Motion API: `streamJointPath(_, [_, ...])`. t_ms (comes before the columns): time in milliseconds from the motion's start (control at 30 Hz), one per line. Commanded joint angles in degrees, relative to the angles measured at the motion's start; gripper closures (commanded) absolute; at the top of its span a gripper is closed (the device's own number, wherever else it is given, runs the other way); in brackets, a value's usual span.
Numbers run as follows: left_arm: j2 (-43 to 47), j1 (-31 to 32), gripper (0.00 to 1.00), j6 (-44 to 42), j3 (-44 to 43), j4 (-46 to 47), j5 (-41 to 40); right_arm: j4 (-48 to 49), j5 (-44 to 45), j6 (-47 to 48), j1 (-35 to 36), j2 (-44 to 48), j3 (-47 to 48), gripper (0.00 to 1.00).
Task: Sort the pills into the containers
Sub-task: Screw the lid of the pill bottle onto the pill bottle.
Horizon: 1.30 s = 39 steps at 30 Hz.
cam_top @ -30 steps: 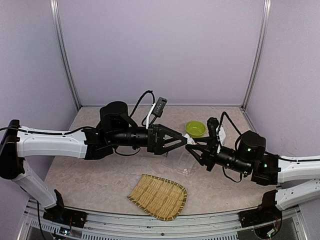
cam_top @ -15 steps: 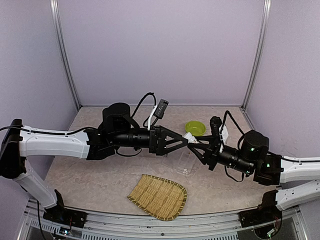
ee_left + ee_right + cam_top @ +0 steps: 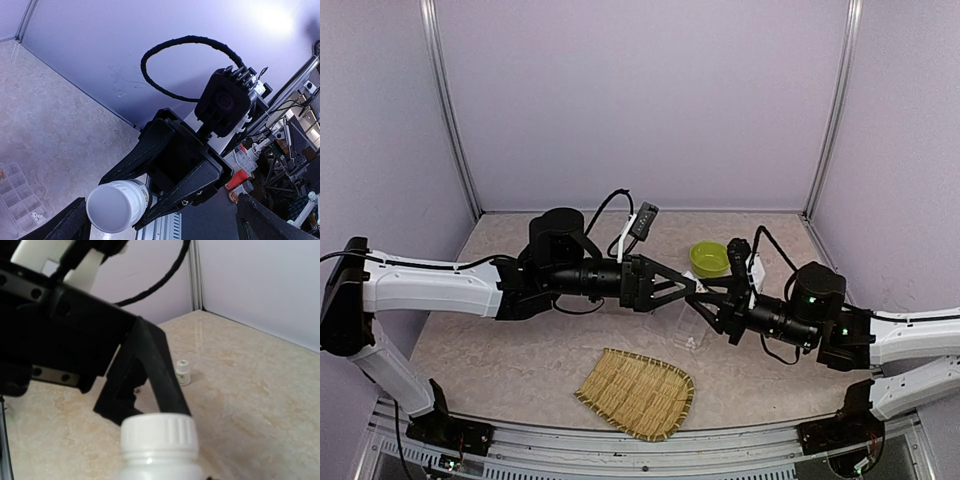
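The right gripper (image 3: 710, 300) pinches a white bottle (image 3: 159, 440) by its body, the ribbed cap pointing at the left gripper (image 3: 688, 289). What the bottle's printed label says cannot be told, since only part of it shows beside the right gripper's fingers. The left gripper's jaws stand spread wide. In the left wrist view the cap end lies between them, close to one finger, but whether it touches cannot be told. The two arms meet above the middle of the tabletop and partly cover the clear organiser box (image 3: 686, 327), which lies flat just right of the centre. The left wrist view shows a corner of the box, with a few small white pills (image 3: 35, 216) in one compartment. A green bowl (image 3: 710, 258) sits beyond the box toward the far right corner. A bamboo tray (image 3: 638, 392) lies by the near edge. A second small bottle (image 3: 183, 372) stands upright on the tabletop, its label too small to read.
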State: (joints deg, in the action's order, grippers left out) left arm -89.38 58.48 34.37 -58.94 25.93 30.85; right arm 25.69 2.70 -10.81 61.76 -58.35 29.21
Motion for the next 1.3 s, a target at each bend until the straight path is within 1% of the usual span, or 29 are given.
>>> streamJointPath(0, [-0.18,0.85,0.02,-0.06,0.03,3.09,2.52,-0.26,0.15,-1.2,0.21,-2.86,1.94,0.84])
streamJointPath(233, [-0.39,0.94,0.04,-0.21,-0.11,3.78,3.06,-0.69,-3.29,-1.48,0.49,-7.57,3.65,0.84])
streamJointPath(700, [-0.62,0.94,0.05,-0.52,-0.11,3.62,3.16,-1.53,-7.38,0.22,2.29,-12.92,6.68,0.84])
streamJointPath(867, [-0.16,0.7,0.05,-0.69,0.03,2.74,2.31,-1.88,-6.14,1.13,2.36,-10.22,6.12,0.84])
streamJointPath(967, [0.21,0.26,0.05,-0.54,0.14,1.22,0.43,-1.81,-3.02,1.81,2.32,-5.65,4.37,0.84])
streamJointPath(1133, [0.19,-0.12,0.04,-0.03,0.49,1.49,0.58,-2.5,0.81,2.63,2.32,0.78,1.68,0.84])
streamJointPath(1267, [-0.13,0.02,0.04,0.43,0.25,2.1,0.88,-4.48,3.66,2.58,2.34,-0.33,2.6,0.84])
